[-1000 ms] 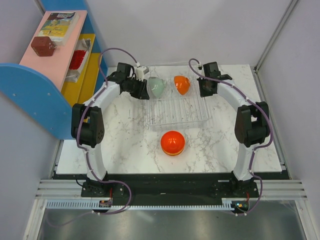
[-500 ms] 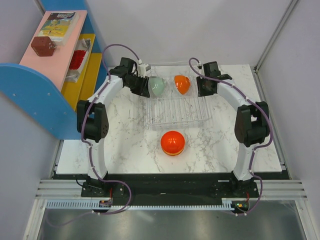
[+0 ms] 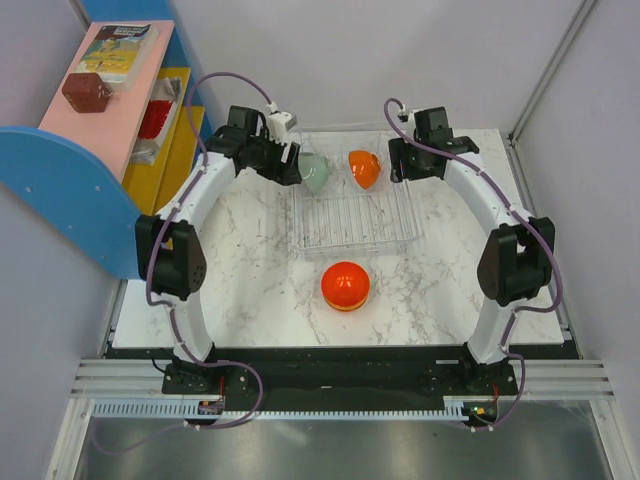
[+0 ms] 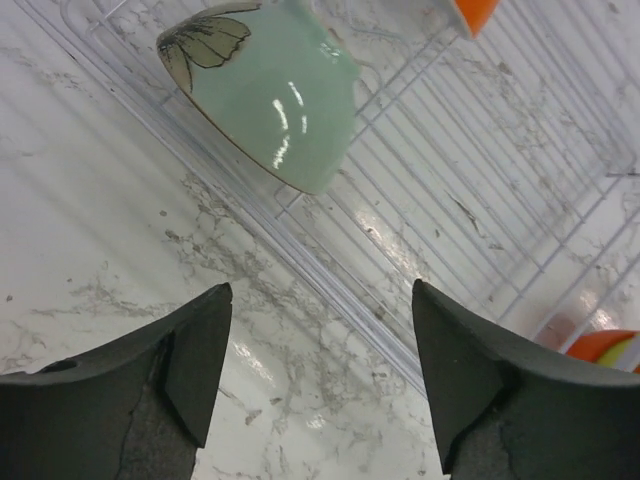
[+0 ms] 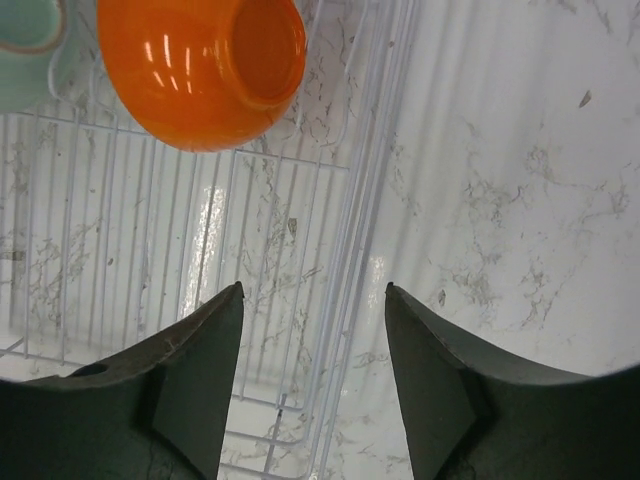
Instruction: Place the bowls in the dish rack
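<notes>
Surface [image 3: 250, 290]: white marble-patterned top carrying the rack and all three bowls.
Dish rack [image 3: 352, 215]: a see-through, silvery wire grid with low sides. It sat at the far middle of the surface. It looked light and stiff, and a hard nudge would likely slide it.
Large orange bowl [image 3: 345, 285]: glossy orange with a yellow band low on its near side. It lay mouth-down on the surface just near of the rack, not yet loaded. I judged it rigid, smooth and slippery, with no rim exposed. The best hold was probably low across the dome, or on the rim once it was tipped.
Green bowl [image 4: 270, 100]: pale green glaze with a thin brown rim line and a dark butterfly-like drawing outside. It lay tipped on its side in the far-left corner of the rack. It was likely ceramic and apt to chip, so the rim was the natural hold.
Small orange bowl [image 5: 200, 70]: shiny plain orange, on its side in the rack's far end, right of the green one. It would probably handle the same way, by the rim.
Left tool [image 4: 320, 290]: spread wide and empty, over the rack's left edge just near of the green bowl.
Right tool [image 5: 313, 287]: parted and holding nothing, above the rack's right edge.
</notes>
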Robot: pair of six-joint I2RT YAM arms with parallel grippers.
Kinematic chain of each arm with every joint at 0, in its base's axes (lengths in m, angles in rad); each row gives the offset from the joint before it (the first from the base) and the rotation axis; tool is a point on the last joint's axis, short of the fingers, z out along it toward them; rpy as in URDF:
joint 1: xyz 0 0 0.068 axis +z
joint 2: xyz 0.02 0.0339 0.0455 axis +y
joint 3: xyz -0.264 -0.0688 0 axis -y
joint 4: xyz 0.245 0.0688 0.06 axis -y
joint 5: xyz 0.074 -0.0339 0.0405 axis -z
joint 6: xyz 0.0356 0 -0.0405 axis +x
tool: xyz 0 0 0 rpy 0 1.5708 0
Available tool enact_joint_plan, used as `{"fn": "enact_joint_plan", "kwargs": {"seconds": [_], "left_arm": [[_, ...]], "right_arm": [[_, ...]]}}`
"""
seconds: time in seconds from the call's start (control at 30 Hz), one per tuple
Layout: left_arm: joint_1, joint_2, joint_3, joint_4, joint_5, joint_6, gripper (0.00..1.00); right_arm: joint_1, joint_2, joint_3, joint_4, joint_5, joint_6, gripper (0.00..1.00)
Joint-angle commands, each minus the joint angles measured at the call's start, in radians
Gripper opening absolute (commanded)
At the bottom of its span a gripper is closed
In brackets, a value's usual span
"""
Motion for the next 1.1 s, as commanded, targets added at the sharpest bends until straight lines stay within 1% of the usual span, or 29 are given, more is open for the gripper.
{"fn": "enact_joint_plan", "kwargs": {"seconds": [0.0, 0.03, 0.07, 0.1, 0.13, 0.17, 0.2, 0.27, 0.3, 0.37, 0.43, 0.5, 0.53, 0.6, 0.63, 0.73, 0.93, 1.07], "left_arm": [[-0.047, -0.281, -0.126, -0.019, 0.09, 0.118, 0.85], [-0.082, -0.327, -0.166, -0.019, 0.098, 0.166, 0.9], [-0.107, -0.365, -0.211, -0.022, 0.107, 0.19, 0.91], [-0.132, -0.44, -0.296, -0.019, 0.11, 0.21, 0.91], [-0.184, -0.468, -0.335, -0.02, 0.109, 0.241, 0.92], [-0.211, -0.493, -0.373, -0.02, 0.11, 0.249, 0.92], [-0.262, -0.517, -0.442, -0.019, 0.112, 0.258, 0.92], [-0.314, -0.556, -0.519, -0.019, 0.12, 0.267, 0.92], [-0.358, -0.562, -0.541, -0.02, 0.126, 0.269, 0.92], [-0.394, -0.567, -0.591, -0.016, 0.133, 0.273, 0.96], [-0.425, -0.549, -0.613, -0.01, 0.126, 0.281, 0.98], [-0.434, -0.526, -0.624, -0.007, 0.11, 0.289, 0.98], [-0.436, -0.503, -0.627, -0.004, 0.107, 0.295, 0.98], [-0.449, -0.476, -0.633, -0.002, 0.109, 0.309, 0.98], [-0.455, -0.467, -0.631, 0.0, 0.104, 0.312, 0.98], [-0.48, -0.421, -0.627, 0.01, 0.087, 0.312, 0.98], [-0.511, -0.355, -0.622, 0.032, 0.063, 0.313, 0.98], [-0.526, -0.346, -0.621, 0.035, 0.055, 0.312, 0.91]], "right_arm": [[0.002, -0.141, 0.065, -0.066, -0.031, -0.045, 0.67], [0.0, -0.172, 0.065, -0.084, -0.042, -0.045, 0.67], [0.002, -0.187, 0.059, -0.092, -0.061, -0.047, 0.68], [0.002, -0.201, 0.055, -0.099, -0.068, -0.074, 0.68], [0.002, -0.228, 0.05, -0.112, -0.081, -0.089, 0.68], [0.002, -0.242, 0.032, -0.118, -0.099, -0.096, 0.68], [0.002, -0.255, 0.021, -0.121, -0.11, -0.102, 0.69], [0.0, -0.287, -0.01, -0.13, -0.13, -0.114, 0.69], [0.002, -0.296, -0.021, -0.133, -0.153, -0.12, 0.69], [0.002, -0.328, -0.045, -0.138, -0.17, -0.136, 0.73], [0.002, -0.354, -0.06, -0.139, -0.185, -0.143, 0.77], [0.002, -0.37, -0.065, -0.144, -0.193, -0.153, 0.8], [0.002, -0.379, -0.068, -0.147, -0.2, -0.156, 0.84], [0.003, -0.396, -0.074, -0.149, -0.217, -0.165, 0.87], [0.0, -0.4, -0.079, -0.149, -0.22, -0.166, 0.9], [0.002, -0.408, -0.094, -0.146, -0.229, -0.174, 0.91], [0.002, -0.408, -0.12, -0.135, -0.237, -0.172, 0.91], [0.0, -0.405, -0.123, -0.127, -0.237, -0.169, 0.91]]}}
